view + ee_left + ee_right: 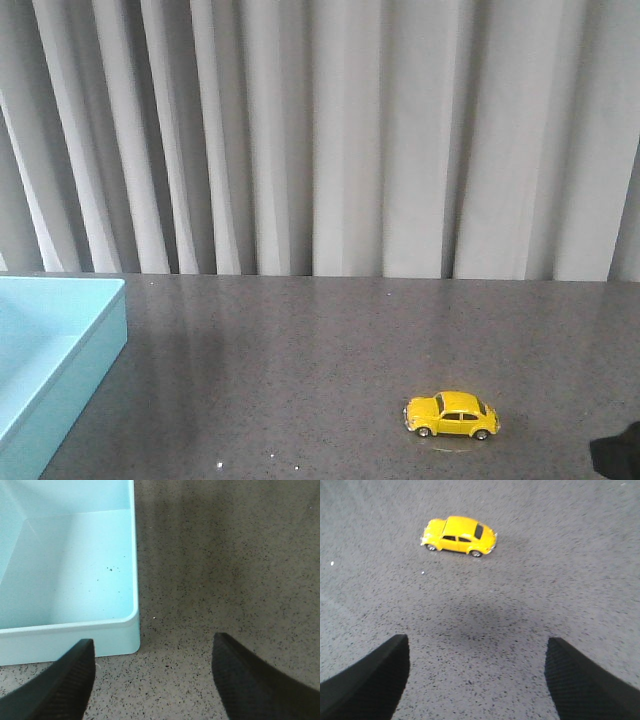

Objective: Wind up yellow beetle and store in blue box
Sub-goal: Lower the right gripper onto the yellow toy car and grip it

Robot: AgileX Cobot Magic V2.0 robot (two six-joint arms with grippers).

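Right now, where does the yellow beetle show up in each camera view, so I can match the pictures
Front view: the yellow beetle stands on the dark speckled table, lower right, far from the blue box at the left edge.
Left wrist view: not in it; only the box and table show.
Right wrist view: above the open right gripper, apart from it.
Shared landmark: the speckled table.

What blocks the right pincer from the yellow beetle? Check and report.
Nothing visible. Only bare table lies between the open right pincer and the yellow beetle, which stands on its wheels.
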